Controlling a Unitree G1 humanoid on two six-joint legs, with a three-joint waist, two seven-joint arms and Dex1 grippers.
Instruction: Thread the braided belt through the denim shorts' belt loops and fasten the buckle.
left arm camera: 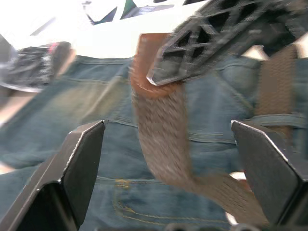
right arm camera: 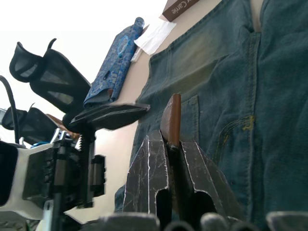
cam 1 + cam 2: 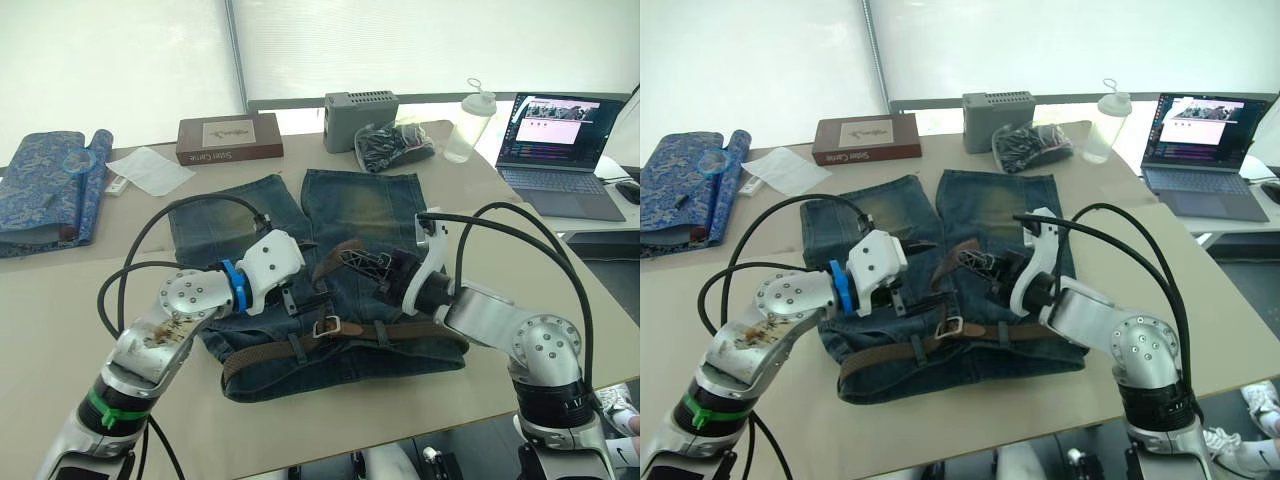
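Brown braided belt point(image 3: 345, 337) lies threaded along the denim shorts point(image 3: 330, 300) waistband at lower centre, its free tip clamped in my right claw point(image 3: 362, 263) mid-frame, pointing toward my left claw point(image 3: 290, 297), spread apart just beside it.

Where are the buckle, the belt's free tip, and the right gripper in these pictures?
buckle point(image 3: 325, 326): left eye view, on its silver frame at the waistband.
braided belt point(image 1: 159, 139): left wrist view, on the woven strap just below its smooth brown tip.
right gripper point(image 2: 169, 159): right wrist view, between the fingertips pinching the belt tip.
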